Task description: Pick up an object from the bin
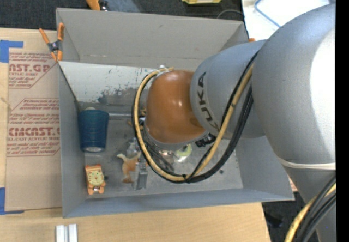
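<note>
My gripper (141, 174) reaches down under the arm's orange cover, near the bin's front wall and left of its middle. A small orange-tan toy animal (128, 163) lies on the bin floor right beside the gripper, on its left. I cannot tell whether the two touch. A pale green and white round thing (183, 152) peeks out from under the cover, to the gripper's right.
A dark blue ribbed cup (93, 129) lies on its side by the left wall. A small orange and yellow toy figure (95, 179) sits in the front left corner. The arm and its cables hide the bin's middle and right.
</note>
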Controlling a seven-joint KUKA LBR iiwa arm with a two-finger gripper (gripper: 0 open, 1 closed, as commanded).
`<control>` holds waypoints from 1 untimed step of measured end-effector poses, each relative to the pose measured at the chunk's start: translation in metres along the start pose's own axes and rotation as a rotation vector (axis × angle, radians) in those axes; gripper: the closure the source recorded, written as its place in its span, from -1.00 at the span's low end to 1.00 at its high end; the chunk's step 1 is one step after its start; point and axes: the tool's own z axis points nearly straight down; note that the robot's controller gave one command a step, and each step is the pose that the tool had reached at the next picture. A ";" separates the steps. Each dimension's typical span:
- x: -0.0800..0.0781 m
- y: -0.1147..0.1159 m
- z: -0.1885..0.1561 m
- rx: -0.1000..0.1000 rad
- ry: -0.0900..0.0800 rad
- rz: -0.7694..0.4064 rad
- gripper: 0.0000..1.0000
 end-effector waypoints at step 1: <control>0.001 0.001 -0.045 -0.001 0.002 0.000 1.00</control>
